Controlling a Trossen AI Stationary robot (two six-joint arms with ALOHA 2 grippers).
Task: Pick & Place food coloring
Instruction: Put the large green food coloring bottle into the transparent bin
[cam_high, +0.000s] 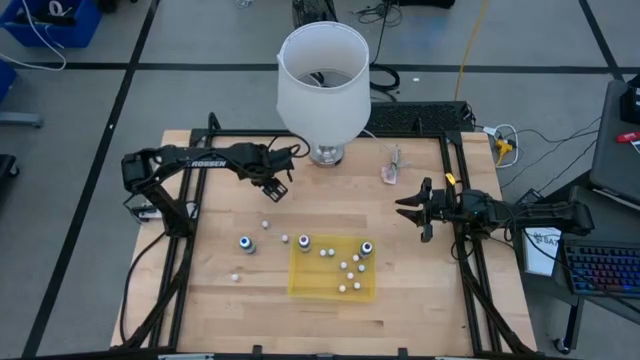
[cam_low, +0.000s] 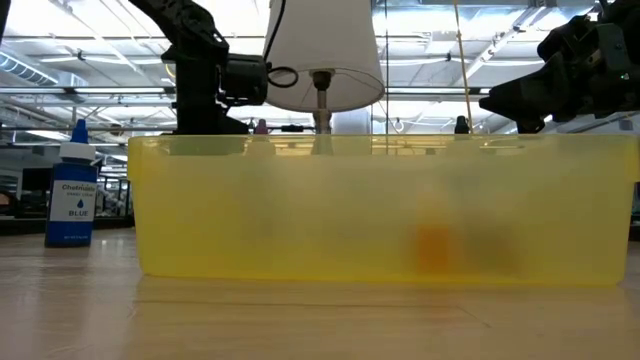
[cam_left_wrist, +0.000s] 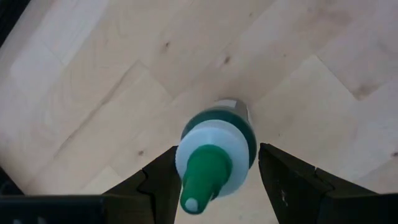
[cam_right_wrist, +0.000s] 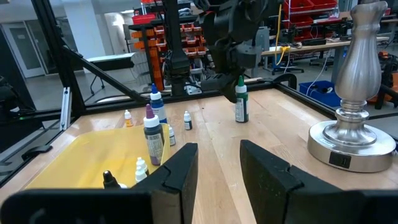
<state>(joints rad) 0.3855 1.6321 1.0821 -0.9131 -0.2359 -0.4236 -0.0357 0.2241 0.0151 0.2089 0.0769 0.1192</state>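
A small green food coloring bottle (cam_left_wrist: 217, 149) with a white collar and green tip stands upright on the table. It also shows in the right wrist view (cam_right_wrist: 241, 106). My left gripper (cam_left_wrist: 214, 186) is open above it, with one finger on each side of its top. I see no contact. Three bottles stand nearer: a blue one on the bare wood (cam_high: 246, 243), one at the yellow tray's far left corner (cam_high: 305, 242) and one in the tray (cam_high: 366, 248). My right gripper (cam_high: 408, 210) is open and empty at the table's right side.
A yellow tray (cam_high: 300, 285) at the table's near middle holds several tiny white-capped bottles. More tiny bottles lie loose on the wood to its left. A lamp with a white shade (cam_high: 322, 80) and metal base (cam_right_wrist: 353, 137) stands at the far middle. A small clear object (cam_high: 390, 165) lies to its right.
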